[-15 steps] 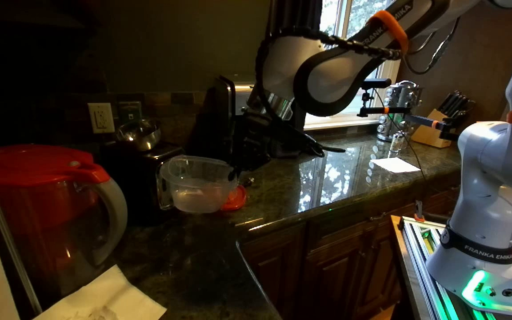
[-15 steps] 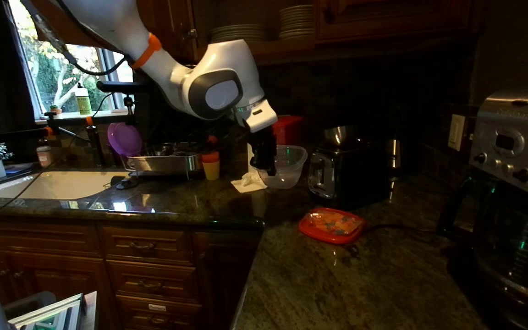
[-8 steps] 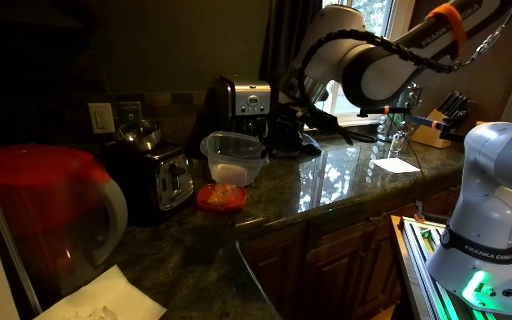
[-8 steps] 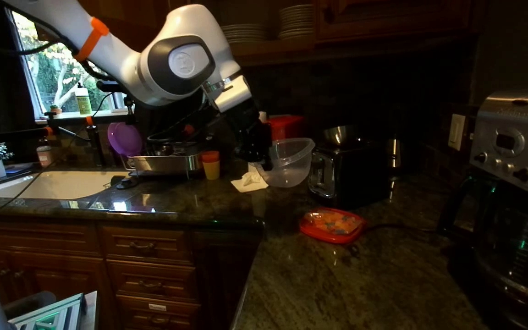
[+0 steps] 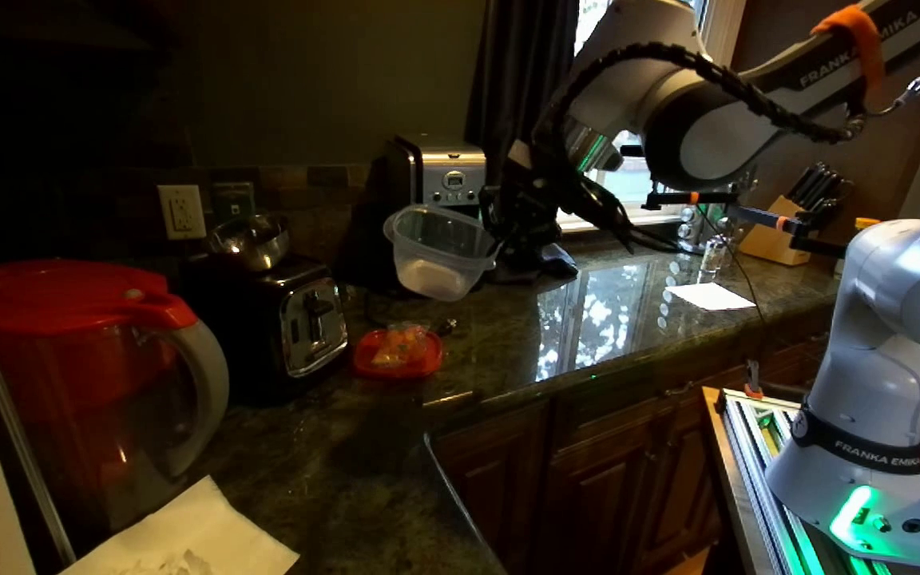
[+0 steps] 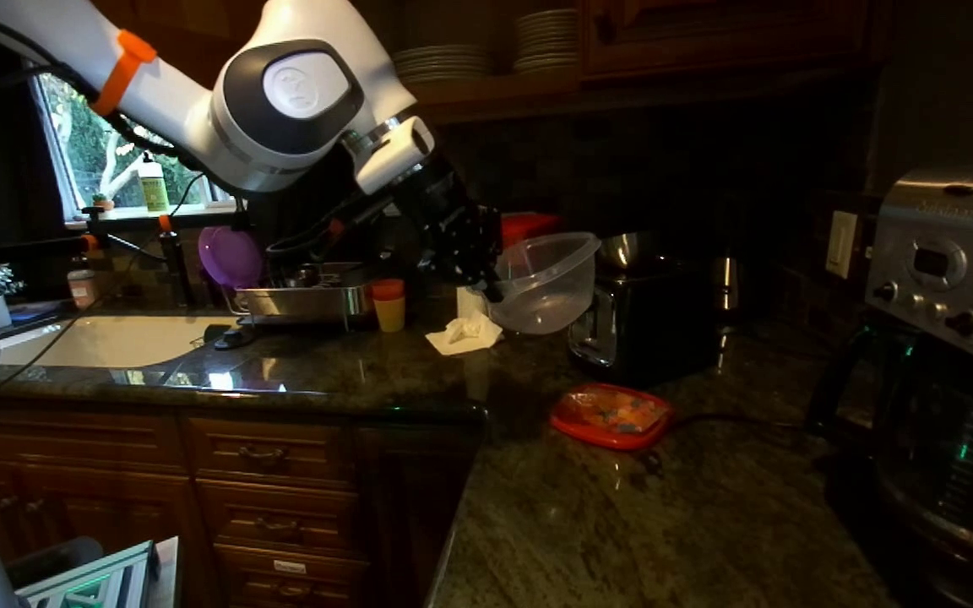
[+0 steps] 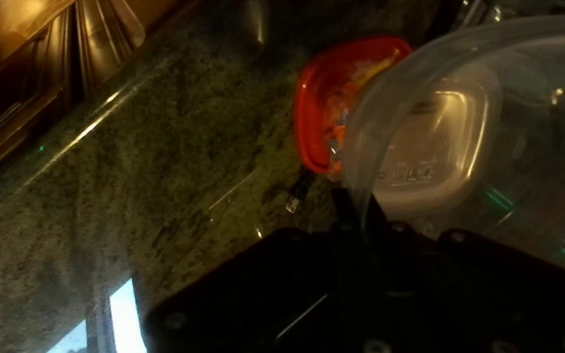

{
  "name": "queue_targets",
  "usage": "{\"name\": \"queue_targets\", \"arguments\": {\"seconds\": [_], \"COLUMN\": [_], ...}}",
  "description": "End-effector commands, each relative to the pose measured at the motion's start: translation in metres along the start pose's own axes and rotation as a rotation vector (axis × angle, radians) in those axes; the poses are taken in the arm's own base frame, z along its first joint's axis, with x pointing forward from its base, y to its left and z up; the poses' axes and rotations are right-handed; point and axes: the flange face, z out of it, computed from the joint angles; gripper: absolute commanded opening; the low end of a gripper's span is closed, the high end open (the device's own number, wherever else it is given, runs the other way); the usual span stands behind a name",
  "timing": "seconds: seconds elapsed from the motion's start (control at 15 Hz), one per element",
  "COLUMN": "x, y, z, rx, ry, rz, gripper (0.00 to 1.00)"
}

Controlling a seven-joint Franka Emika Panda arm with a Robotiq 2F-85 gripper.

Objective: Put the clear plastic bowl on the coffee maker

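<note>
The clear plastic bowl hangs in the air, tilted, in both exterior views (image 5: 438, 259) (image 6: 547, 287). It fills the right of the wrist view (image 7: 464, 196). My gripper (image 5: 493, 235) is shut on the bowl's rim; its dark fingertips pinch the wall in the wrist view (image 7: 361, 203), and it also shows in an exterior view (image 6: 493, 289). The coffee maker (image 5: 452, 164), black with silver front, stands against the wall behind the bowl; the bowl and gripper hide its lower part. It also stands at the right edge of an exterior view (image 6: 943, 262), its top bare.
A red lid with packets (image 5: 396, 355) lies on the counter (image 6: 706, 515); it shows in the wrist view (image 7: 312, 108), beside a plug (image 7: 295, 198). The chrome-and-black toaster (image 5: 316, 323) carries a metal bowl (image 5: 256, 239). A red-topped pitcher (image 5: 69, 351) and a wall outlet (image 5: 181, 212) are nearby.
My gripper has carried the bowl from in front of the toaster, past the red lid, toward the coffee maker. The bowl has risen and become more tilted. The grip on its rim has stayed.
</note>
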Motion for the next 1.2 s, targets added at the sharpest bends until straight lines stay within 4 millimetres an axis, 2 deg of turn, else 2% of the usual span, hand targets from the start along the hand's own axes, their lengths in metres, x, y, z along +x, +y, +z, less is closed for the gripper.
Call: {"name": "queue_targets", "arguments": {"seconds": [0.0,0.27,0.4,0.47,0.6,0.67,0.73,0.87,1.13], "x": [0.049,0.107,0.127,0.115,0.127,0.129,0.131,0.171,0.264], "y": [-0.049,-0.094,-0.116,-0.095,-0.109,-0.112,-0.117,-0.132,-0.146], "z": [-0.025,-0.079,-0.098,-0.091,-0.105,-0.105,-0.099,-0.106,-0.134], "rx": [0.019,0.072,0.11,0.101,0.124,0.125,0.12,0.127,0.126], "ry": [0.056,0.15,0.193,0.155,0.176,0.176,0.178,0.158,0.252], "rz": [0.188,0.382,0.477,0.388,0.44,0.448,0.474,0.623,0.81], "gripper": [0.01,0.01,0.01,0.06,0.06,0.01,0.01,0.01,0.01]}}
